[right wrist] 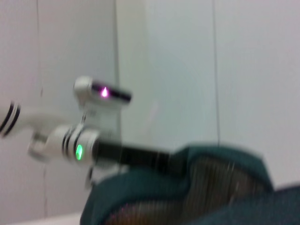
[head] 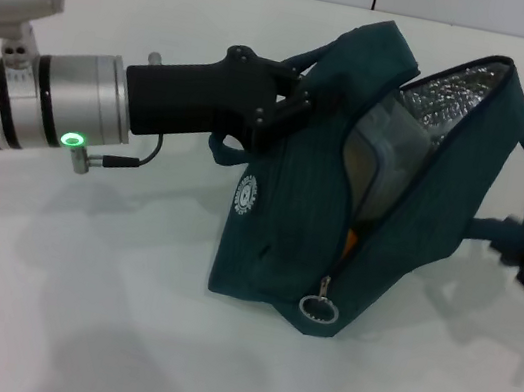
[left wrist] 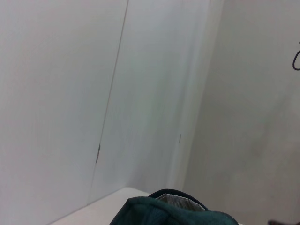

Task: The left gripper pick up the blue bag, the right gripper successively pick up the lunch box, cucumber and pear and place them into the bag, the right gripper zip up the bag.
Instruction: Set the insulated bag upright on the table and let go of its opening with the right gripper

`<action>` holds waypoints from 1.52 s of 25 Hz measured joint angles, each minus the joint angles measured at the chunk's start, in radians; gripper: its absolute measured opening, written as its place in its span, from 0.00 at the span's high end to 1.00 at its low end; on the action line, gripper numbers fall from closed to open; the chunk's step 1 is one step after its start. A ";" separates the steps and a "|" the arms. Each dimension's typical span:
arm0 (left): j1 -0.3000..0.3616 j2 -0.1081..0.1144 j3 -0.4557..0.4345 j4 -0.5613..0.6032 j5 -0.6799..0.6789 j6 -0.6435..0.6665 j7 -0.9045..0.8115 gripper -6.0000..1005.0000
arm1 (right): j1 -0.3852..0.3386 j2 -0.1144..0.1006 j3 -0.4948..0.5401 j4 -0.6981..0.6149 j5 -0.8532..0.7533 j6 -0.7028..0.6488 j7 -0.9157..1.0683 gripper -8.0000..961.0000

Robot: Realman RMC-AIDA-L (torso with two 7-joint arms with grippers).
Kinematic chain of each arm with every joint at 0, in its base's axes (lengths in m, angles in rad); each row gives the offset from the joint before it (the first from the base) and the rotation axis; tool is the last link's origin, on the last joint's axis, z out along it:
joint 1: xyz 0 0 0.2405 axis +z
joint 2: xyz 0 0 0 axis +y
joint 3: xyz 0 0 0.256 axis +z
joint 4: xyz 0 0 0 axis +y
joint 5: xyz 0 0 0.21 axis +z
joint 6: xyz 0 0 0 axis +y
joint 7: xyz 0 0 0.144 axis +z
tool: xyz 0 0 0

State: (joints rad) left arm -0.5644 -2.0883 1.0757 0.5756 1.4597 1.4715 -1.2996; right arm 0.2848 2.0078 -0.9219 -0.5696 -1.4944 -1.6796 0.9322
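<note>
The blue bag (head: 285, 241) is matt woven cloth, lined with shiny crinkled silver foil (head: 458, 94).

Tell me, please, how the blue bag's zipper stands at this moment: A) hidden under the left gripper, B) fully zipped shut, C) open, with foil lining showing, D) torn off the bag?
C: in the head view the blue bag gapes open, its silver lining visible and the ring pull down at the lower end, while the left gripper holds its top edge.
</note>
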 joint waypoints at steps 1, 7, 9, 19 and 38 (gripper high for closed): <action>0.000 -0.001 0.000 -0.012 -0.008 0.000 0.020 0.95 | 0.000 0.001 0.013 0.016 0.021 -0.018 -0.022 0.88; 0.013 -0.005 0.006 -0.116 -0.044 0.050 0.209 0.95 | 0.012 -0.002 0.040 0.054 0.162 -0.066 -0.062 0.92; 0.014 -0.007 0.008 -0.156 -0.047 0.087 0.285 0.95 | 0.025 -0.003 0.040 0.047 0.182 -0.070 -0.048 0.92; 0.033 -0.014 0.009 -0.325 -0.149 0.127 0.553 0.95 | 0.070 -0.004 0.031 0.052 0.155 -0.045 0.006 0.92; 0.031 -0.019 0.009 -0.399 -0.219 0.132 0.702 0.95 | 0.053 -0.018 0.028 0.061 0.082 -0.020 0.083 0.83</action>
State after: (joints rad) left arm -0.5338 -2.1077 1.0845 0.1764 1.2411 1.6031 -0.5980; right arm 0.3380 1.9895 -0.8938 -0.5088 -1.4125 -1.6997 1.0153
